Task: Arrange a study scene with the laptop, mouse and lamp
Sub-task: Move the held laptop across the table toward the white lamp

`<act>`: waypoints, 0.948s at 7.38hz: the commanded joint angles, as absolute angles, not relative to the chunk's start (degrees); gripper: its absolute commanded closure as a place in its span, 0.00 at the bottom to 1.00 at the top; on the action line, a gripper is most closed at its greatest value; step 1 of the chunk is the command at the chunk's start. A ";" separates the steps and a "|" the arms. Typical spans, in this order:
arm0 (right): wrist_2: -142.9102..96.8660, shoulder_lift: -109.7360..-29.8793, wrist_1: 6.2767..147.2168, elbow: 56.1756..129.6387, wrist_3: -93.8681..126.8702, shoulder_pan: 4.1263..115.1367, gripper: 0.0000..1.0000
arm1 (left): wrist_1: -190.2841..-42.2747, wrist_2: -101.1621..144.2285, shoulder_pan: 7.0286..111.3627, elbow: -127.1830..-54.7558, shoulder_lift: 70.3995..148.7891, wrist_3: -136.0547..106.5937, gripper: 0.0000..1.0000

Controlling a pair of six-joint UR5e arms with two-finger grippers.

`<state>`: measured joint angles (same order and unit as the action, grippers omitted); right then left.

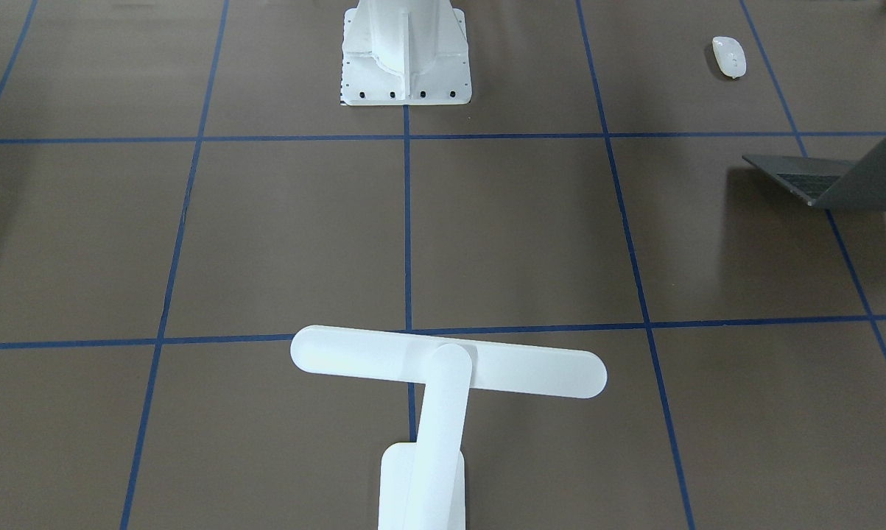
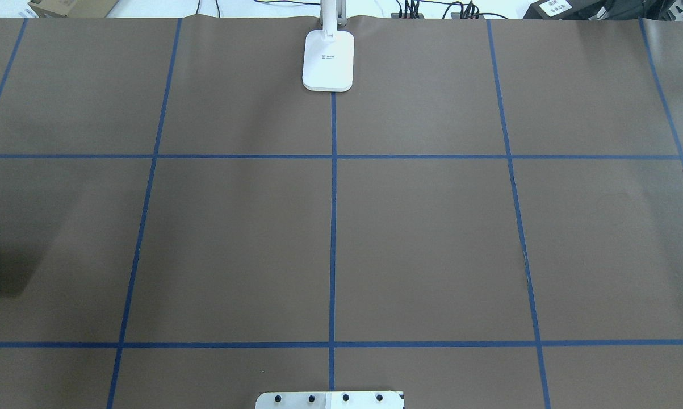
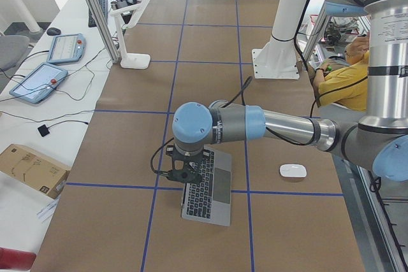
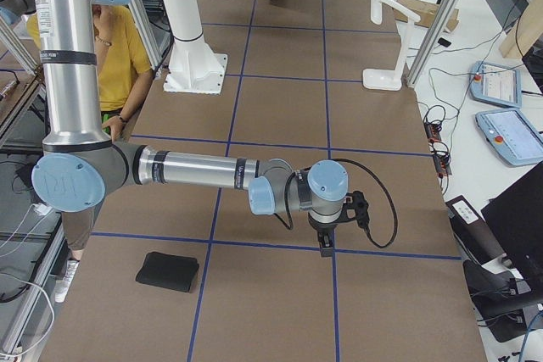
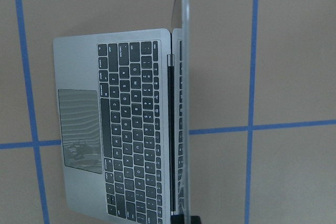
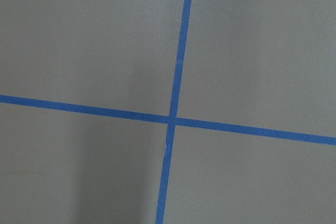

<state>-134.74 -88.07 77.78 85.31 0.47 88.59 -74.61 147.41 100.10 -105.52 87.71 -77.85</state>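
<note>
The laptop [image 3: 207,186] hangs open above the brown table, its lid upright; the left wrist view shows its keys and trackpad [image 5: 121,129] from above. It also shows at the right edge of the front view [image 1: 833,180]. My left gripper [image 3: 182,176] is shut on the laptop's lid edge; it holds the laptop in the air. The white mouse [image 3: 293,171] lies beside the laptop, nearer the robot. The white lamp [image 1: 443,368] stands at the table's far middle edge. My right gripper [image 4: 327,247] hovers over bare table; I cannot tell its state.
The white robot pedestal [image 1: 406,51] is bolted at the table's near middle. A black mouse pad [image 4: 167,270] lies at the right end of the table. Blue tape lines [image 2: 332,227] grid the surface. Teach pendants and cables lie on the side bench [image 3: 38,81].
</note>
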 commanded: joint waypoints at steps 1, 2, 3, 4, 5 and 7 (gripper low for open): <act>-135.09 -88.15 77.78 85.78 0.35 88.59 0.01 | -78.20 147.83 91.63 -105.47 95.77 -90.11 1.00; -135.00 -88.15 77.78 85.69 0.44 88.59 0.01 | -80.75 147.57 86.62 -105.29 100.59 -97.75 1.00; -135.09 -88.15 77.87 85.52 0.44 88.59 0.01 | -80.86 147.05 82.31 -104.77 105.42 -103.22 1.00; -135.09 -88.24 77.96 85.43 0.53 88.59 0.01 | -80.60 146.78 78.26 -104.50 110.69 -109.01 1.00; -135.17 -88.24 77.96 85.26 0.53 88.59 0.01 | -80.68 145.04 74.83 -104.41 115.01 -114.73 1.00; -135.09 -88.24 78.05 85.17 0.53 88.24 0.01 | -80.86 139.59 67.80 -102.76 121.69 -121.87 1.00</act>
<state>-135.07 -88.24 78.01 85.23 0.52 88.40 -80.71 142.37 72.20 -104.00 117.11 -116.98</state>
